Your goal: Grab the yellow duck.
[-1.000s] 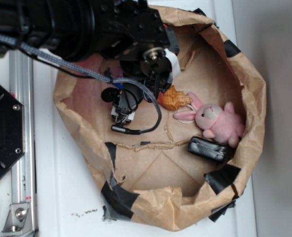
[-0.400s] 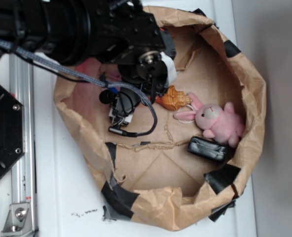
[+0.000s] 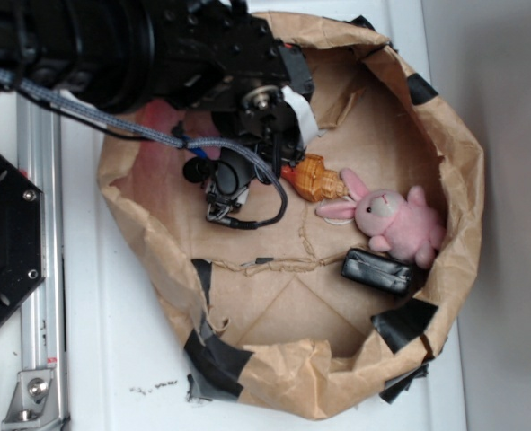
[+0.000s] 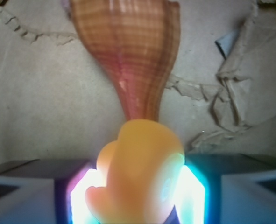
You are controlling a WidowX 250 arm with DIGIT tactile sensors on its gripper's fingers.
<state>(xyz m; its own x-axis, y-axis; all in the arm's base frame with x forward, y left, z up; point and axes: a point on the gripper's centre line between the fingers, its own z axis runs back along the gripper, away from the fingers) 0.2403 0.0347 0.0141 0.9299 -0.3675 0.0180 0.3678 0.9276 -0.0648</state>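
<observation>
Brown paper lining [image 3: 274,305] fills your basin; at its 3 o'clock lies the pink bunny [image 3: 393,222]. Your gripper [image 4: 137,196] is clamped on the yellow duck [image 4: 138,172], pads pressing both flanks, with the seashell [image 4: 128,51] at the duck's 12 o'clock.

You see brown paper bag [image 3: 463,171], rim patched with black tape. Inside: orange-brown seashell [image 3: 317,178] near centre, pink plush bunny [image 3: 393,222] just beside it, black block [image 3: 378,271], possibly a pouch, below bunny. White table [image 3: 121,341] under bag.
</observation>
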